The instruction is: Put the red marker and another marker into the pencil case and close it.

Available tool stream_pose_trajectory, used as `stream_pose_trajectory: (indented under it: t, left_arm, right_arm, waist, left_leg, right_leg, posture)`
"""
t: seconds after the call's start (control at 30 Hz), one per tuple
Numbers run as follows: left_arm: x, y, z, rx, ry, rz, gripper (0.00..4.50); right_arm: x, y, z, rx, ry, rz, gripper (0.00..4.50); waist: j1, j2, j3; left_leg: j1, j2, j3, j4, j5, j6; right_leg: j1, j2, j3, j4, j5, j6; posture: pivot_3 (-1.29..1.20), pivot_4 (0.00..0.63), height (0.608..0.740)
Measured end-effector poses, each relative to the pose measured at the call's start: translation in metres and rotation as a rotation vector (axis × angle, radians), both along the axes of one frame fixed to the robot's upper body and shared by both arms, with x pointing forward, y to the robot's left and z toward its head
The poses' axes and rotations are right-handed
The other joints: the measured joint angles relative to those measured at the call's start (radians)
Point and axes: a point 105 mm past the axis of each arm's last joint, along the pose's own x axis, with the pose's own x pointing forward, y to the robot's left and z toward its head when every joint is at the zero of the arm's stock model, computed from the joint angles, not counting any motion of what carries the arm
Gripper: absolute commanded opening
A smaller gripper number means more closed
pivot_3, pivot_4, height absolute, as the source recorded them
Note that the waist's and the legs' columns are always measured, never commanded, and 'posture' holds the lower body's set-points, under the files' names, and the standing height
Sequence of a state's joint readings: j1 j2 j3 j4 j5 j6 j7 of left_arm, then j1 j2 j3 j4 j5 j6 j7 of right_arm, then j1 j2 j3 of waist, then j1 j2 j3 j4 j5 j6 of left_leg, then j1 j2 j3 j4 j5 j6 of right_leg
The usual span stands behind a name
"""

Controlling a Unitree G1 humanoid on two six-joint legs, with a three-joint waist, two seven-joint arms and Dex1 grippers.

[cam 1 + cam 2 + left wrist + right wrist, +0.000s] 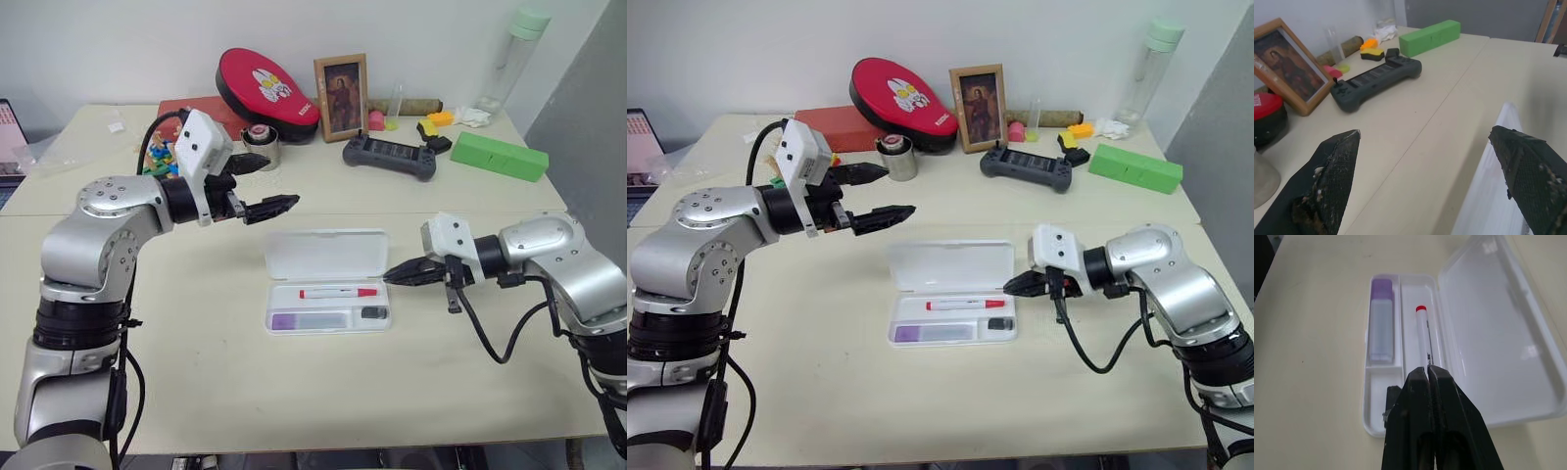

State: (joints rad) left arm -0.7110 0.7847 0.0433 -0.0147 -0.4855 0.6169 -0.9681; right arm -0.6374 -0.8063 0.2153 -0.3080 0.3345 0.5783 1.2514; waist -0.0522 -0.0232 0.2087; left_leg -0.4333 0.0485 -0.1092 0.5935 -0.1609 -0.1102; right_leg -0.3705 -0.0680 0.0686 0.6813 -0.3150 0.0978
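Observation:
The white pencil case lies in the middle of the table, its lid laid flat toward the back. In its tray the red marker rests in the far compartment. The purple-capped marker fills the near one, and a small dark stub sits at its right end. My left gripper hovers open above the table, behind and left of the lid. My right gripper hangs shut and empty just off the case's right end, seen from above as the right gripper.
Along the back stand a black game controller, a green box, a framed picture, a red pad, a small tin and a clear bottle. Small bits lie near the controller.

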Motion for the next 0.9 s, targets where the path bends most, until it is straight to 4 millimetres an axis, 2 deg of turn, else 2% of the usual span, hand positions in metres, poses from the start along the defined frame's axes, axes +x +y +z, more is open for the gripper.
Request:
stream_pose_trajectory:
  t: [0.1,0.27,0.57,0.6,0.67,0.77,0.9]
  left_arm:
    - [0.009,0.010,-0.009,0.010,0.036,0.013,4.13]
    - [0.026,0.026,-0.027,0.028,0.096,0.045,3.07]
    - [0.042,0.017,-0.050,0.053,0.166,-0.017,1.31]
    - [0.043,0.016,-0.052,0.053,0.172,-0.023,0.96]
    - [0.045,0.015,-0.056,0.060,0.183,-0.030,0.59]
    - [0.049,0.012,-0.060,0.084,0.204,-0.051,0.13]
    - [0.048,0.007,-0.067,0.133,0.236,-0.104,0.13]
  right_arm:
    - [0.003,0.000,0.004,0.007,-0.014,-0.013,0.02]
    - [0.006,-0.001,0.007,0.017,-0.023,-0.035,0.02]
    - [0.009,0.000,0.024,0.052,-0.051,-0.053,0.02]
    - [0.009,0.000,0.024,0.057,-0.049,-0.055,0.02]
    - [0.010,0.000,0.024,0.058,-0.040,-0.062,0.02]
    - [0.010,0.000,0.025,0.058,-0.036,-0.066,0.02]
    - [0.011,-0.001,0.028,0.050,-0.051,-0.075,0.02]
  waist:
    - [0.000,0.000,0.000]
    - [0.000,0.000,0.000]
    - [0.000,0.000,0.000]
    - [0.000,0.000,0.000]
    - [-0.001,0.000,0.000]
    - [-0.002,0.000,0.000]
    - [-0.003,0.000,0.000]
  left_leg:
    - [0.000,0.000,0.000,0.000,0.000,0.000]
    - [0.000,0.000,0.000,0.000,0.000,0.000]
    - [0.000,0.000,0.000,0.000,0.000,0.000]
    - [0.000,0.000,0.000,0.000,0.000,0.000]
    - [0.000,0.000,0.000,0.000,0.000,0.000]
    - [0.000,0.000,0.000,-0.001,0.000,0.000]
    - [0.000,0.000,0.000,-0.001,0.000,0.000]
  right_leg:
    - [0.000,0.000,0.000,0.000,0.000,0.000]
    - [0.000,0.000,0.000,0.000,0.000,0.000]
    - [0.000,0.000,0.000,0.000,0.000,0.000]
    - [-0.001,0.000,0.000,0.000,0.000,0.000]
    - [-0.001,0.000,0.000,0.000,0.000,0.000]
    - [-0.001,0.000,0.000,0.000,0.000,0.000]
    - [-0.001,0.000,0.000,0.000,0.000,0.000]
  posture:
    - [0.00,0.150,0.740]
    - [0.00,0.150,0.740]
    - [0.00,0.150,0.740]
    - [0.00,0.150,0.740]
    - [0.00,0.150,0.740]
    - [0.00,0.150,0.740]
    - [0.00,0.150,0.740]
